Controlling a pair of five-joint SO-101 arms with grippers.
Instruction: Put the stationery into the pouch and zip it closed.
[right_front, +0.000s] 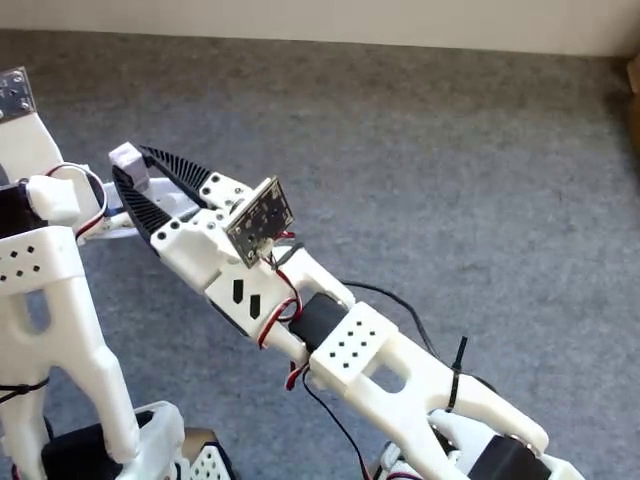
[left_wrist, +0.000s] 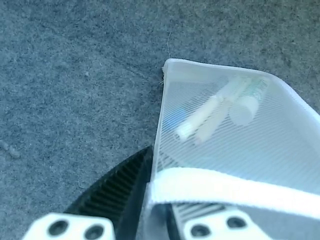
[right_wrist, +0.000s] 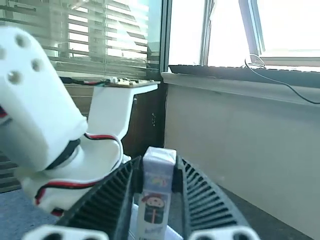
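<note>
White eraser (right_wrist: 154, 200), clamped lengthwise in the right gripper (right_wrist: 156, 167), hangs near the left gripper (left_wrist: 157, 170) pinching the pouch (left_wrist: 240, 145).

The left hand (left_wrist: 159, 172) grips the striped pouch (left_wrist: 250, 150) holding stationery (left_wrist: 205, 117).

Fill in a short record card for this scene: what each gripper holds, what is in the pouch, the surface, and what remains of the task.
Left gripper: shut on one edge of the pouch
Pouch: translucent, striped, white-edged, over the grey surface
Inside: several pale stick-shaped items
Right gripper: shut on a small white block, raised above the table
Surface: grey surface, carpet-like
Remaining: white block not yet in the pouch; whether the zip is open cannot be told
</note>
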